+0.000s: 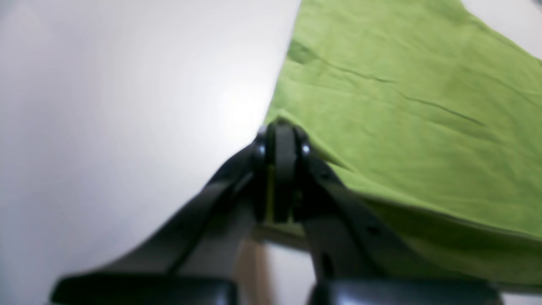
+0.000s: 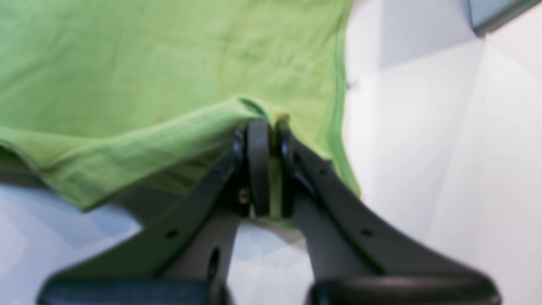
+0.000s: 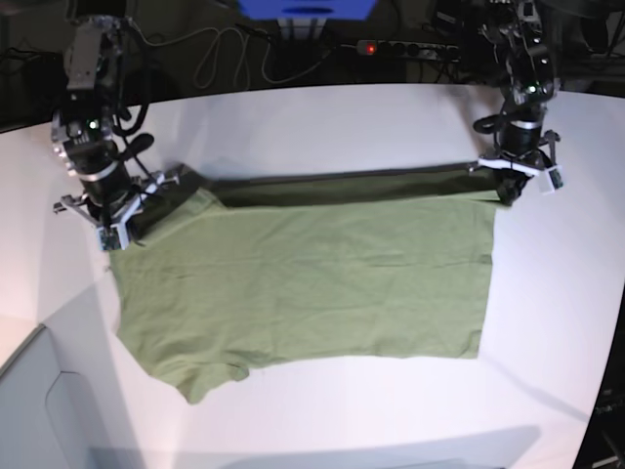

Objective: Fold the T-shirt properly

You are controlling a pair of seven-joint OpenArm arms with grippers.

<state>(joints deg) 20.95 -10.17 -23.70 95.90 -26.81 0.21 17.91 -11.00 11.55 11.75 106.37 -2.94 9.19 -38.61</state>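
A robotics lab: a bare white surface [image 3: 322, 127], loose cables [image 3: 220, 59] and a power strip [image 3: 400, 47] at 12 o'clock.

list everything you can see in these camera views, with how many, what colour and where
T-shirt: one, olive green, spread across the middle of the table, far edge lifted and pinched at both ends.
Table: one, white, under the shirt.
Power strip: one, dark with a red light, behind the table's far edge.
Cables: several, dark and pale, on the floor behind the table.
Blue box: one, top centre, behind the table.
Right gripper: one, black, shut on the shirt.
Left gripper: one, black, shut on the shirt.
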